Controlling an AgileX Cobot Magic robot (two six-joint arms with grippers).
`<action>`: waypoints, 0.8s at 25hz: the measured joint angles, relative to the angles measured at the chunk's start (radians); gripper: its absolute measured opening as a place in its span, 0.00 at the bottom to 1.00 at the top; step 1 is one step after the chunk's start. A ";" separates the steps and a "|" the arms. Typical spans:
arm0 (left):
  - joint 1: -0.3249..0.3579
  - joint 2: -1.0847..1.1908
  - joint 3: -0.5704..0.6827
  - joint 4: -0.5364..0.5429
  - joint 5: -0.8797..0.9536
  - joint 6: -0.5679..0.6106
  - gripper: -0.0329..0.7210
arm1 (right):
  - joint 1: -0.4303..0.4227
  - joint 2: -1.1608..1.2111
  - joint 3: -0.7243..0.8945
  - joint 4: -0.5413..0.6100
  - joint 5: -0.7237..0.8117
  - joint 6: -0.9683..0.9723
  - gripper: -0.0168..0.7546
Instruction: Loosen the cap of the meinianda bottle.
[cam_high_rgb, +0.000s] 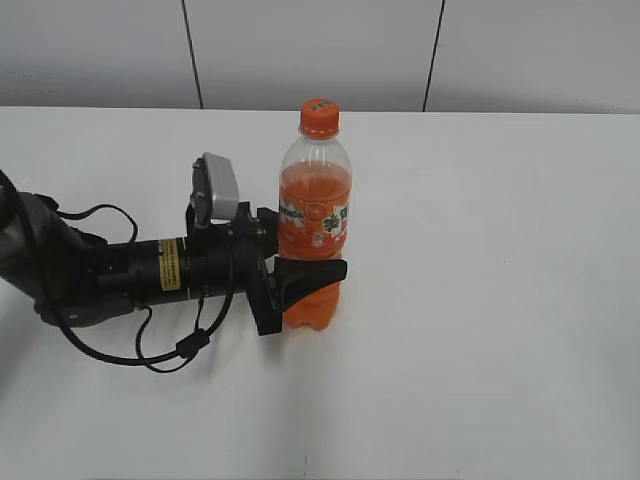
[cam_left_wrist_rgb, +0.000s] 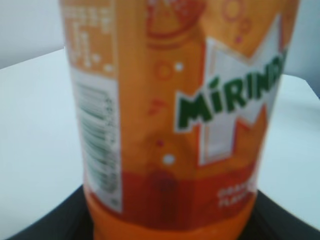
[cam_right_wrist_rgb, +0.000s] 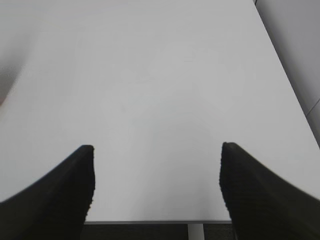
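Standing upright on the white surface (cam_high_rgb: 480, 330), a little toward 12 o'clock from the middle of the exterior view, the meinianda bottle (cam_high_rgb: 314, 215) holds orange liquid up to its shoulder, with a clear empty band above. The cap (cam_high_rgb: 319, 117) sits on the neck, orange with a dark mark on top.

The left arm lies low along the surface from 9 o'clock, and the left tool (cam_high_rgb: 300, 285) is pinching the bottle's lower body just under the label band; one dark finger (cam_high_rgb: 312, 272) crosses the front of the bottle, the other is hidden behind it. The bottle's base touches the surface.

In the left wrist view the label (cam_left_wrist_rgb: 200, 100) fills the frame, blurred by closeness: orange ground, green lettering on a white patch at 3 o'clock, a barcode strip at 9 o'clock. Dark finger edges show at the bottom corners, apparently hugging the bottle on either side, though the blur makes contact hard to confirm there.

The right tool (cam_right_wrist_rgb: 156, 190) appears only in its own wrist view, its two black ribbed fingers (cam_right_wrist_rgb: 60, 192) spread wide apart at 7 and 5 o'clock over bare white surface, gripping nothing.
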 joint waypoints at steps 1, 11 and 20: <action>0.000 0.006 -0.001 -0.001 -0.010 0.004 0.57 | 0.000 0.000 0.000 0.000 0.000 0.000 0.78; 0.000 0.028 -0.003 -0.010 -0.027 0.011 0.57 | 0.000 0.000 0.000 0.000 0.000 0.000 0.78; -0.002 0.030 -0.003 -0.016 -0.027 0.011 0.57 | 0.000 0.000 0.000 0.000 0.000 0.000 0.78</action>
